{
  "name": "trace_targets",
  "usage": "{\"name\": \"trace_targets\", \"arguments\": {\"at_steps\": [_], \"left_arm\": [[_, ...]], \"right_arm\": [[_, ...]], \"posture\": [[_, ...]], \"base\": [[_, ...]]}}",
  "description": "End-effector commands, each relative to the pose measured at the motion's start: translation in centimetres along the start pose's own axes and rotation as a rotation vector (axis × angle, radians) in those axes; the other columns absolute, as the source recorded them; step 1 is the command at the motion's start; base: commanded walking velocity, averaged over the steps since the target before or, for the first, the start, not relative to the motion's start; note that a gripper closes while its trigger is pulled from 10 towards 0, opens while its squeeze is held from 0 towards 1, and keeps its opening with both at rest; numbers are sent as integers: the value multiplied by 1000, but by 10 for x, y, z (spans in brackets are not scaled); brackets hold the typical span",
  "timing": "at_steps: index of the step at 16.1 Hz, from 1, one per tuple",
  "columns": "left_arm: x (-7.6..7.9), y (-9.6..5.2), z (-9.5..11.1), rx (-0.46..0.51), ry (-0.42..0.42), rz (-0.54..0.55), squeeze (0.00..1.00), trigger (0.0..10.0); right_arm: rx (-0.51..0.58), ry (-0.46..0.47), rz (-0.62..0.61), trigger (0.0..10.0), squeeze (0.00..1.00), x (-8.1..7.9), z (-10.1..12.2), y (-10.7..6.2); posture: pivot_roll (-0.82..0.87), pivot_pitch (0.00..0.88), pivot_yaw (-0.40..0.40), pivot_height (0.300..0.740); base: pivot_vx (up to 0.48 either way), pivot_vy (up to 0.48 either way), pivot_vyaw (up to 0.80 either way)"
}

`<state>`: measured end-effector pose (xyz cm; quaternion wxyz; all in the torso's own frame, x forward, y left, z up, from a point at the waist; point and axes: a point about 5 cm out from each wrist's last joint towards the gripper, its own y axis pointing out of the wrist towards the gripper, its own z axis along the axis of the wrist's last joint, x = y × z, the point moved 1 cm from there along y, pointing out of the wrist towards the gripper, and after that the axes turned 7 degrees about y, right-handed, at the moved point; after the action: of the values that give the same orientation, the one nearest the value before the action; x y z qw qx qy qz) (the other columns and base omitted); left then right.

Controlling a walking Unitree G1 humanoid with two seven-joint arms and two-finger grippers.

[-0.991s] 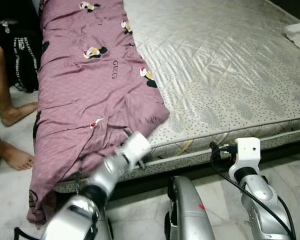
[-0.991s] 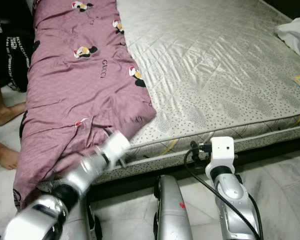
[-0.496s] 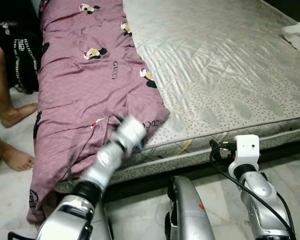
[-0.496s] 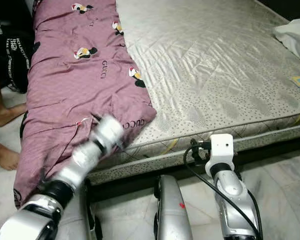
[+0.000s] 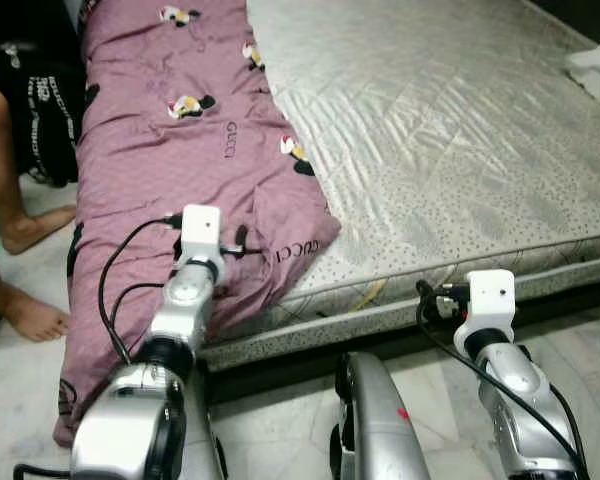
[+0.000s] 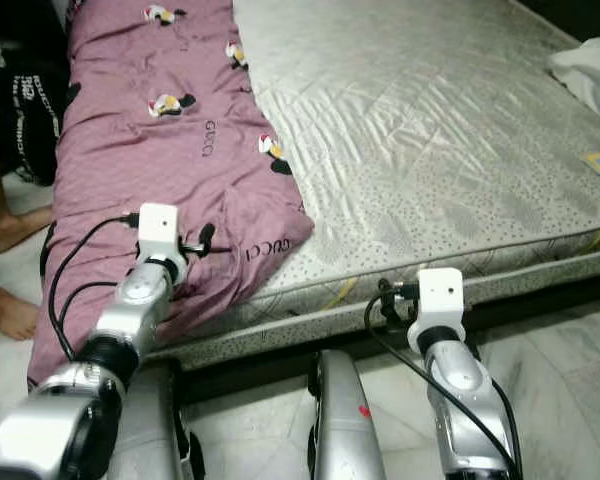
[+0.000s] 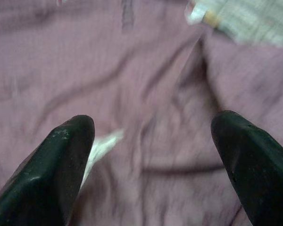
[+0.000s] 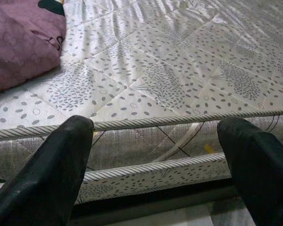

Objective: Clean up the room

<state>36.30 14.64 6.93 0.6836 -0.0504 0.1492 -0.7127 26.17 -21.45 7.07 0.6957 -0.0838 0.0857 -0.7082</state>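
A mauve blanket (image 5: 170,150) with small cartoon prints covers the left strip of the bed and hangs over its near left corner. My left gripper (image 7: 155,132) is open right over a wrinkled fold of that blanket (image 7: 146,84), with nothing between its fingers; its wrist (image 5: 200,228) sits above the blanket's near end. Lower at the right, my right gripper (image 8: 158,127) is open and faces the mattress's side edge (image 8: 170,155), empty; its wrist (image 5: 490,295) is in front of the bed.
The silver quilted mattress (image 5: 430,130) lies bare beyond the blanket. A white cloth (image 5: 598,65) sits at its far right edge. A person's bare legs (image 5: 5,200) and a black bag (image 5: 40,110) are on the floor at the left.
My left arm has swung left and up from the blanket's hanging corner at the mattress edge, and is still moving over the blanket. The right arm has hardly moved.
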Motion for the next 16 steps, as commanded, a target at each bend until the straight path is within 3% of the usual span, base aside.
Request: {"name": "trace_targets", "arguments": {"at_steps": [1, 3, 5, 7, 8, 11, 13, 16], "left_arm": [[0, 3, -3, -73, -53, 5, 0, 10000], [5, 7, 0, -116, -89, -27, 0, 10000], [19, 7, -5, -187, -124, -121, 0, 10000], [44, 1, -17, -264, -52, -267, 0, 10000], [53, -3, -29, -327, -59, -295, 0, 10000], [54, -12, -52, -406, 30, -314, 0, 10000], [58, -14, -55, -399, 75, -348, 0, 10000], [91, -23, -56, -363, 235, -521, 0, 10000]], "right_arm": [[0, -15, -21, 10000, 0, 5, 0, -4], [1, -16, -25, 10000, 0, 5, 0, -5], [0, -16, -24, 10000, 0, 4, 0, -5], [0, -20, -21, 10000, 0, 4, 0, -3], [1, -21, -22, 10000, 0, 4, 1, -2], [5, -24, -28, 10000, 0, 4, 3, -2], [-2, -22, -41, 10000, 0, 7, -1, -7], [-10, -15, -47, 10000, 0, 3, -6, -12]], "posture": [[-166, 80, -41, 551], [-173, 82, -41, 551], [-174, 80, -42, 551], [-174, 77, -40, 551], [-177, 76, -38, 551], [-183, 82, -32, 551], [-180, 92, -28, 551], [-179, 106, -11, 551]], "base": [[0, 0, 0], [0, 0, 0], [0, 0, 0], [0, 0, 0], [0, 0, 0], [0, 0, 0], [0, 0, 0], [0, 0, 0]]}}
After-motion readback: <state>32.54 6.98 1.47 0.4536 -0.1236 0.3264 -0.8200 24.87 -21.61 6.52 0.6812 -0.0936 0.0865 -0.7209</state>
